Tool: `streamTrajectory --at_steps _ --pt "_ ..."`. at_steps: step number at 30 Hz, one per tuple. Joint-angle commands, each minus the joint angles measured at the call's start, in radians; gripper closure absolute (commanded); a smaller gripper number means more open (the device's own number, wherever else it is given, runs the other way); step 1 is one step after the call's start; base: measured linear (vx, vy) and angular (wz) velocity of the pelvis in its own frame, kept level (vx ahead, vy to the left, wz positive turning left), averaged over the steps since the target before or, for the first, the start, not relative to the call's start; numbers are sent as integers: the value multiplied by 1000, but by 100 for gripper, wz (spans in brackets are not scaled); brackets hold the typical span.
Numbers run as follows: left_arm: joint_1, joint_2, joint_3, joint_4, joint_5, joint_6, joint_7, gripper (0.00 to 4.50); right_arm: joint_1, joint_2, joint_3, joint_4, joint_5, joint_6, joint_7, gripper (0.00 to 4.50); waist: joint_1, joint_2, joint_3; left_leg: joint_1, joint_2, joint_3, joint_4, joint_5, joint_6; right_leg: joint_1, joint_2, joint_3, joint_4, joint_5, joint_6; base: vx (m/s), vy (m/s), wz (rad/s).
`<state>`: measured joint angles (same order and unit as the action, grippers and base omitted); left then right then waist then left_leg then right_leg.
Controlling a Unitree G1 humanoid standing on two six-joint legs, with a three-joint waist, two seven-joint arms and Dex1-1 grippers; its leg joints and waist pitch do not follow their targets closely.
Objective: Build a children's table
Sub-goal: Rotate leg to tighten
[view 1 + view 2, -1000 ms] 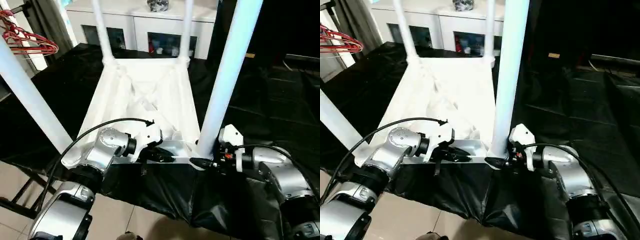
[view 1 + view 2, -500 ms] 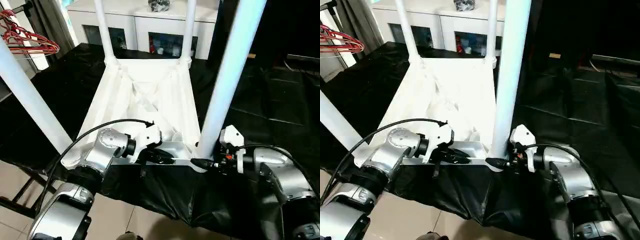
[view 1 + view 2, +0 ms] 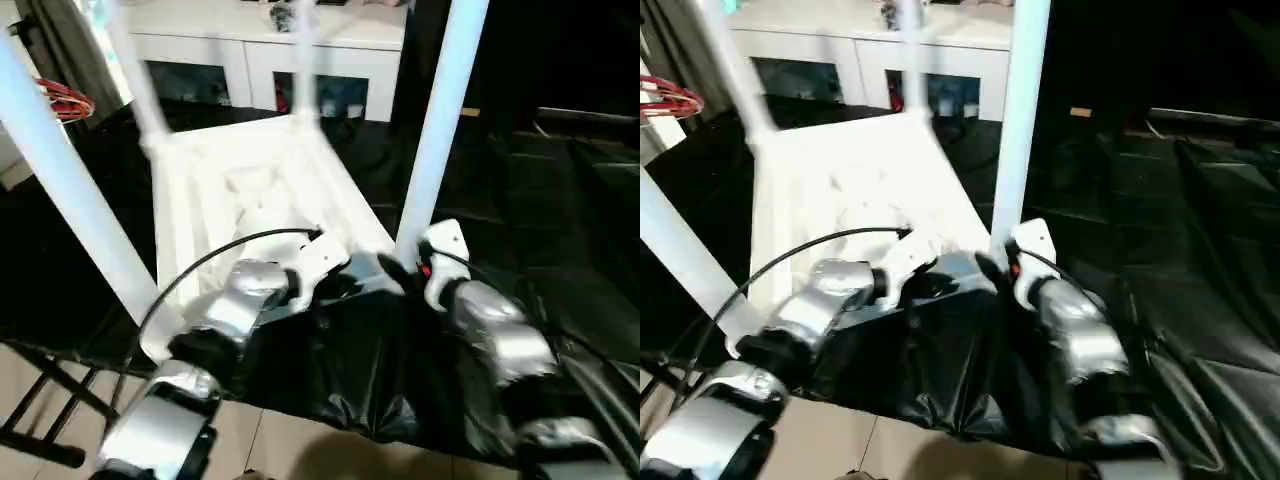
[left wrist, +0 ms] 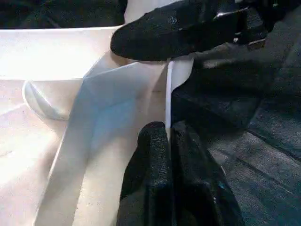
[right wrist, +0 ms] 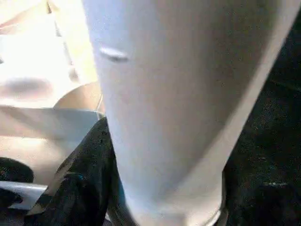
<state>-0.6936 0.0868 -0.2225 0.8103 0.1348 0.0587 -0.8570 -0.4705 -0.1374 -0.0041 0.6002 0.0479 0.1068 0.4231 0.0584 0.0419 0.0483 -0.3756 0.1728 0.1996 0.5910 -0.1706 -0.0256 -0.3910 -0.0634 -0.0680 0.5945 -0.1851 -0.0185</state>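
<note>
**Q:** Children's table (image 3: 250, 190): where is it?

**A:** It lies upside down on a surface covered in black sheeting (image 3: 520, 200), with its ribbed underside facing up and its white tube legs standing upward. The nearest leg on the robot's right (image 3: 435, 130) rises from the near corner. Another leg (image 3: 70, 190) slants up on the robot's left. Two far legs look blurred. A white cabinet (image 3: 250, 50) with glass doors stands behind.

**Q:** What are the grippers doing?

**A:** The left gripper (image 4: 167, 134) has its two black fingers pressed together on the thin white near rim of the tabletop, as the left wrist view shows. The right gripper (image 3: 385, 268) sits at the base of the right near leg, by the corner socket. In the right wrist view the leg (image 5: 174, 103) stands between its dark fingers, which press against both sides of the tube.

**Q:** Anything else nearby?

**A:** Red hangers (image 3: 65, 100) at the far left, and pale floor tiles below.
</note>
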Motion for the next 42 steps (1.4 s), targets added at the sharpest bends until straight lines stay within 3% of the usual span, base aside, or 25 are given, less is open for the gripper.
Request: streamTrajectory --at_steps 1,4,8,16,19,23,28,29,30,34,42 --pt "-24 -83 -23 -26 -25 -44 17 450 8 78 99 22 1 18 91 113 0 -20 -54 19 59 -37 -74 -286 41 31 -98 52 -97 -371 -162 0 0 0" --pt "-17 -75 -30 -35 -25 -49 -1 450 9 72 88 10 24 40 118 83 1 -20 -52 21 59 -36 -74 -292 45 32 -98 52 -100 -393 -161 0 0 0" --pt "11 -34 -45 -72 -39 -77 -90 450 9 10 92 18 -1 9 151 49 2 -18 -54 22 63 -40 -77 -298 40 32 -99 52 -99 -396 -159 0 0 0" --pt "26 31 -38 -88 -64 -110 -200 450 46 -102 115 -49 30 -64 385 49 11 -21 -57 17 65 -32 -72 -240 70 38 -96 52 -87 -295 -193 0 0 0" --pt "32 49 -30 -94 -88 -116 -256 450 68 -140 127 -83 51 -84 489 49 25 -22 -59 15 66 -30 -69 -216 84 42 -98 52 -84 -279 -190 0 0 0" --pt "34 81 -30 -89 -102 -120 -326 450 105 -200 159 -156 98 -42 648 49 38 -21 -60 13 68 -30 -68 -201 100 41 -95 49 -80 -267 -189 0 0 0" --pt "25 106 -28 -69 -110 -126 -379 450 129 -255 183 -197 118 -12 755 49 43 -22 -60 15 69 -31 -69 -213 91 39 -96 48 -84 -298 -185 0 0 0" --pt "24 109 -29 -68 -110 -126 -385 450 131 -259 185 -198 117 -12 763 49 45 -18 -60 15 69 -31 -68 -211 90 39 -97 49 -84 -299 -185 0 0 0" --pt "23 113 -28 -67 -112 -126 -398 450 134 -266 186 -201 117 -9 777 73 45 -19 -60 13 69 -31 -68 -208 90 39 -97 49 -84 -292 -186 0 0 0" --pt "21 124 -29 -67 -117 -120 -429 450 143 -288 193 -223 131 24 819 96 49 -17 -65 10 70 -31 -64 -176 100 38 -96 48 -75 -228 -201 0 0 0" --pt "21 128 -29 -66 -114 -116 -448 450 144 -297 199 -230 136 43 837 168 54 -18 -65 11 69 -31 -62 -174 98 40 -96 47 -75 -226 -205 0 0 0"
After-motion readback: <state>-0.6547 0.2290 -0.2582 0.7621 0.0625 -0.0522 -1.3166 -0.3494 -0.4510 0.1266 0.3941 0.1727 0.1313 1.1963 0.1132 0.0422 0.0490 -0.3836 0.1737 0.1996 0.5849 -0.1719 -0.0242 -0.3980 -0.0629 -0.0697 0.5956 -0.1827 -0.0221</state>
